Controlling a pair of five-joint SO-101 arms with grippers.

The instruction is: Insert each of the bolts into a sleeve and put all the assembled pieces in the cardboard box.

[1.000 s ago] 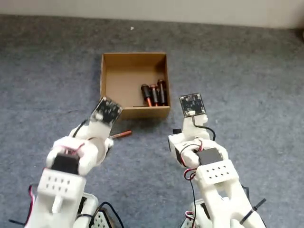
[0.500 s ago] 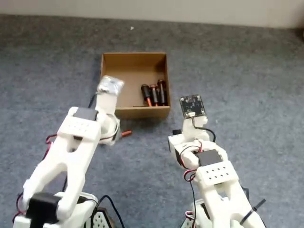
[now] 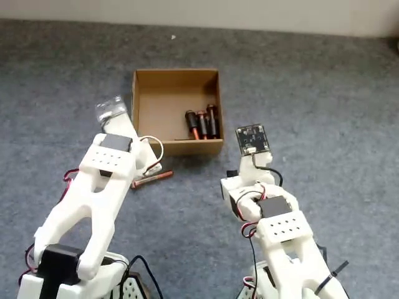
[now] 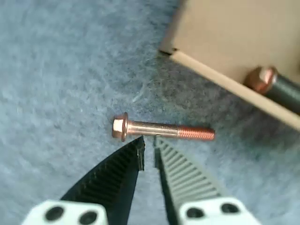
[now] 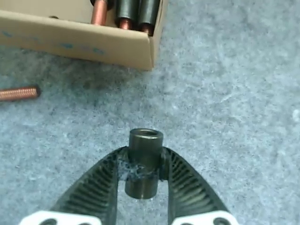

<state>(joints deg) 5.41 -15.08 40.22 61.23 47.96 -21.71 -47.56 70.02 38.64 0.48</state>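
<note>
The left tool (image 4: 149, 151) is almost shut. Only a thin gap is left between its two tips, and it holds nothing. Just past the tips lies one loose bolt (image 4: 161, 130). It lies flat on the grey worktop (image 3: 324, 93), and the tips do not quite touch it.

The right tool (image 5: 141, 159) is closed around one dark sleeve (image 5: 145, 146). The two fingers press on its sides. The open end of the sleeve points out past the tips.

The cardboard box (image 3: 133, 103) sits nearer the far edge of the worktop, a little to the left of the middle. The loose bolt lies just beside the box, on the side that faces the near edge.

The left wrist view shows the thin gap in the left tool and the whole bolt, from head to thread. The right wrist view shows the thread end of that bolt, and the ends of the pieces over the box wall. The high view looks down into the box. Three finished pieces (image 3: 202, 123) lie there side by side, close to the box's right wall.

So there are two tools, one box, one loose bolt, one held sleeve and three pieces in the box.
</note>
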